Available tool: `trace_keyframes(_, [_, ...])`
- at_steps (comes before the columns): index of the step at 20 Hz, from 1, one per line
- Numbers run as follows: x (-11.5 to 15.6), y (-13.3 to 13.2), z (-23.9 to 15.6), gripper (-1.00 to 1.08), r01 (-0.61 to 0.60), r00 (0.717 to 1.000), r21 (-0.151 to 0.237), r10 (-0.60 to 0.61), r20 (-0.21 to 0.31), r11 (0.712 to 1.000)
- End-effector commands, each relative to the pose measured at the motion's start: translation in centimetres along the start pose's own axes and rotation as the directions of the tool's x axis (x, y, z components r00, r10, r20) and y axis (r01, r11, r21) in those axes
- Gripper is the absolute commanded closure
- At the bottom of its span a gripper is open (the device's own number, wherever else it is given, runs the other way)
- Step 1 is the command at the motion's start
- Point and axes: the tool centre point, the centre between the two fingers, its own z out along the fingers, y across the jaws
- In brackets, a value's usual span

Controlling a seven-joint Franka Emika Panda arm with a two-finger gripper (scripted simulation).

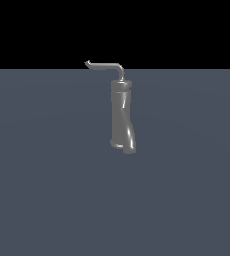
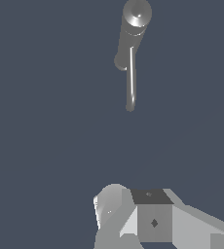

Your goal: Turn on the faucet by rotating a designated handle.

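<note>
Handle [image 2: 131, 80] lies well apart from jaws [image 2: 133, 214], untouched.

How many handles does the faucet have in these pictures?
1. The single handle rises from the top of the faucet and bends toward the exterior view's left, ending in a small hooked tip. The wrist view shows the same rod. No other is visible.

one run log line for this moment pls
phase: approach | gripper: apart from faucet, state unclear | tall grey metallic faucet body: upright | thin grey L-bent handle rod: untouched, pointing to exterior view's left
</note>
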Motion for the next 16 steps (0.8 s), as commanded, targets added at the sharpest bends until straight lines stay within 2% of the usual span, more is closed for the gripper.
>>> trace_keyframes(1, [0.0, 0.0, 0.0, 1.08, 0.000, 1.000, 0.000, 0.000, 0.000, 1.000])
trace_keyframes(9, [0.8, 1.3, 0.5, 1.08, -0.056, 0.998, 0.022, 0.056, -0.005, 0.998])
trace_keyframes(16, [1.0, 1.3, 0.5, 1.08, -0.066, 0.998, 0.022, 0.066, -0.005, 0.998])
